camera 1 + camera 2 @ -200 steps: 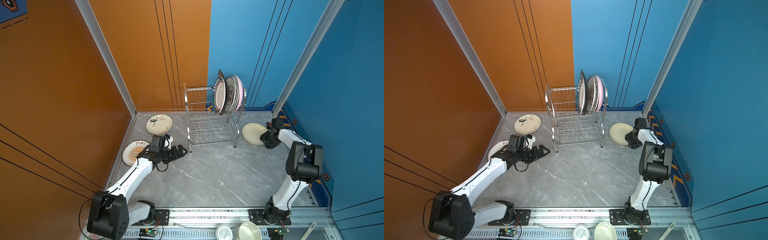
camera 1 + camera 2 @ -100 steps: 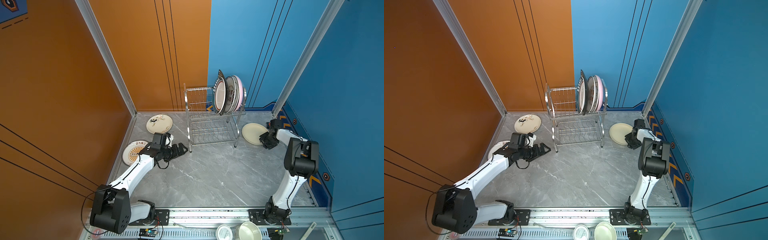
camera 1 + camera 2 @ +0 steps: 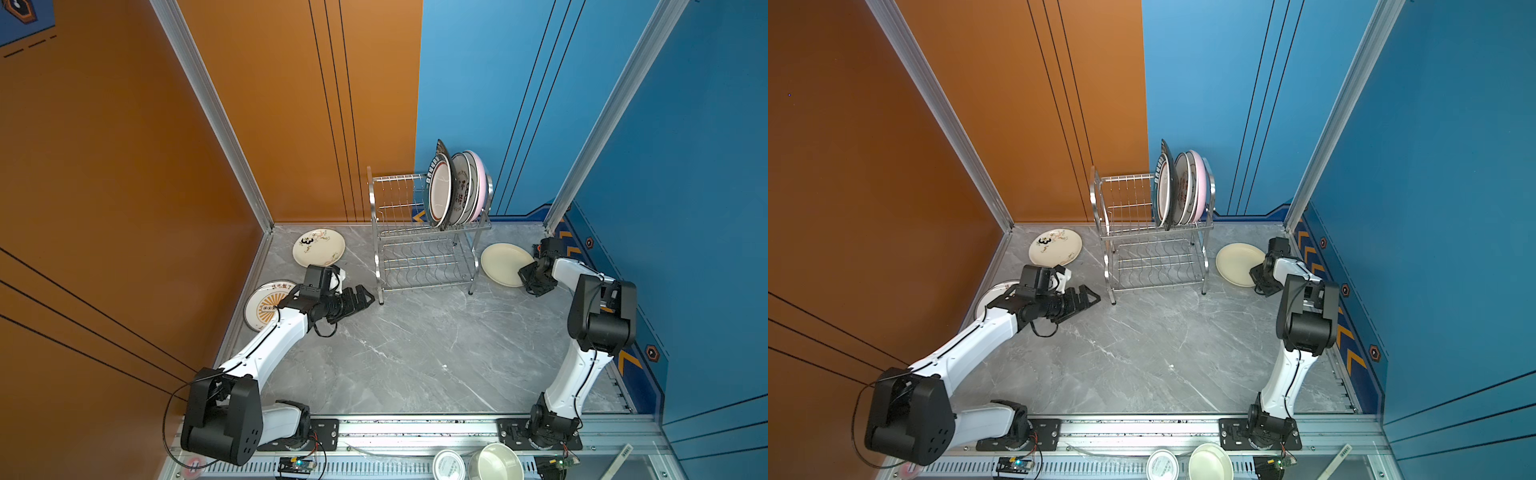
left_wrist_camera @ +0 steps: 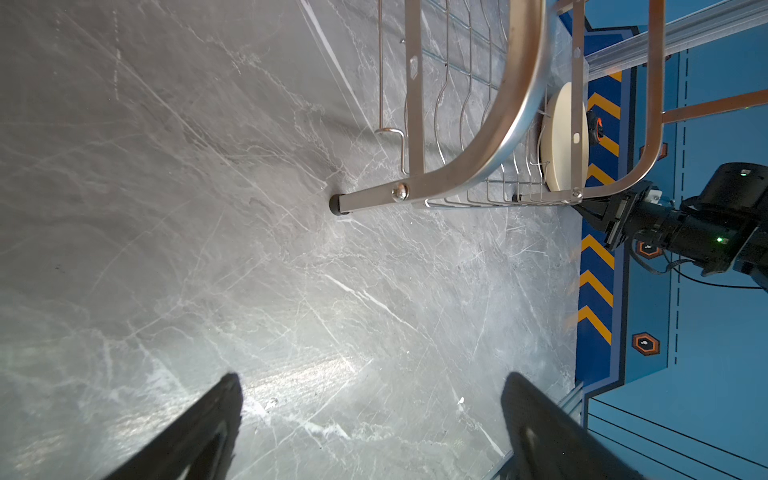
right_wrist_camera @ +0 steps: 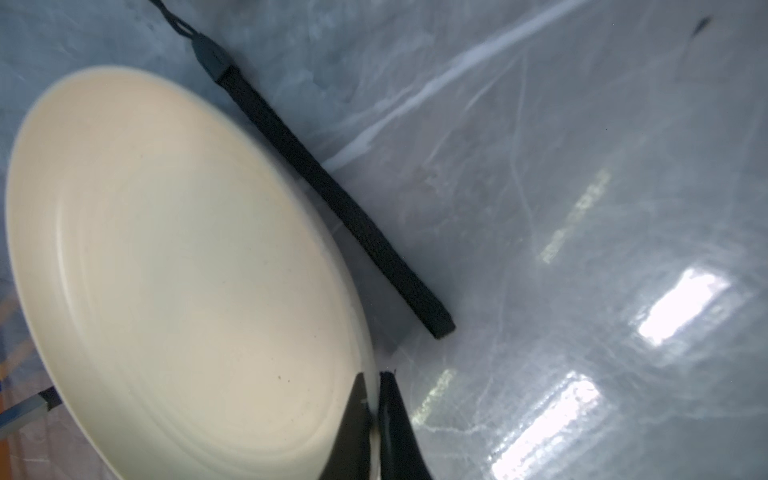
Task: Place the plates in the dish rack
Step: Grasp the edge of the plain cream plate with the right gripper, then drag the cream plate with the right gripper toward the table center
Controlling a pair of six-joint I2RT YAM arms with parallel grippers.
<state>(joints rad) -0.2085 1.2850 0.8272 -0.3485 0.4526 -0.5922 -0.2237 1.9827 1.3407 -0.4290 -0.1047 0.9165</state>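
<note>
The steel dish rack [image 3: 419, 249] [image 3: 1154, 253] [image 4: 490, 137] stands at the back with several plates [image 3: 457, 187] [image 3: 1181, 187] upright in its upper tier. A plain cream plate [image 3: 500, 264] [image 3: 1237, 262] [image 5: 174, 266] lies right of the rack; my right gripper [image 3: 524, 275] [image 5: 373, 384] is shut on its rim, one finger over and one under. A panda plate [image 3: 319, 248] [image 3: 1055, 248] and an orange sunburst plate [image 3: 266, 303] lie on the left. My left gripper [image 3: 365, 297] [image 4: 370, 386] hangs open and empty near the rack's front left leg.
A black strap [image 5: 332, 195] lies on the grey marble floor beside the cream plate. A cream bowl [image 3: 496, 463] and a round tin lid [image 3: 449, 465] sit by the front rail. Orange and blue walls close in on the left, back and right.
My right gripper has closed onto the cream plate's rim. My left gripper has stayed almost where it was, staying open.
</note>
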